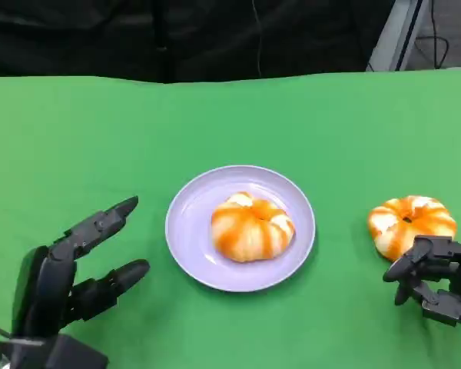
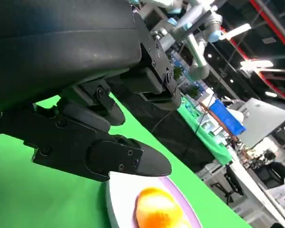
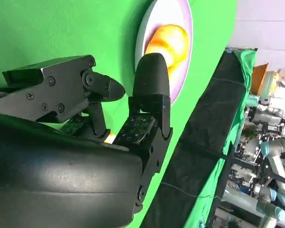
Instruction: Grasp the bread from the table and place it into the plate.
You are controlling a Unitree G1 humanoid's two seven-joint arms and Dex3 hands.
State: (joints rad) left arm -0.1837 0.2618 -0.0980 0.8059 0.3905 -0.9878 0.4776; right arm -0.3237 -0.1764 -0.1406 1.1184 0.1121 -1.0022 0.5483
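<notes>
A lilac plate [image 1: 186, 250] lies mid-table with one orange-and-white bread [image 1: 251, 227] on it. A second bread of the same kind [image 1: 411, 221] lies on the green cloth to the plate's right. My right hand [image 1: 436, 281] sits just in front of that bread, its fingertips at the bread's near edge and nothing gripped. In the right wrist view, an orange sliver of that bread [image 3: 109, 137] shows between the spread fingers of the right hand [image 3: 109, 109]. My left hand [image 1: 75, 270] is left of the plate, fingers apart and empty.
The green cloth [image 1: 84, 146] covers the whole table, with a black backdrop beyond its far edge. The left wrist view shows the left hand [image 2: 99, 142] close to the plate [image 2: 118, 199] and the bread on the plate [image 2: 156, 209]. The right wrist view shows the plate [image 3: 186, 57] farther off.
</notes>
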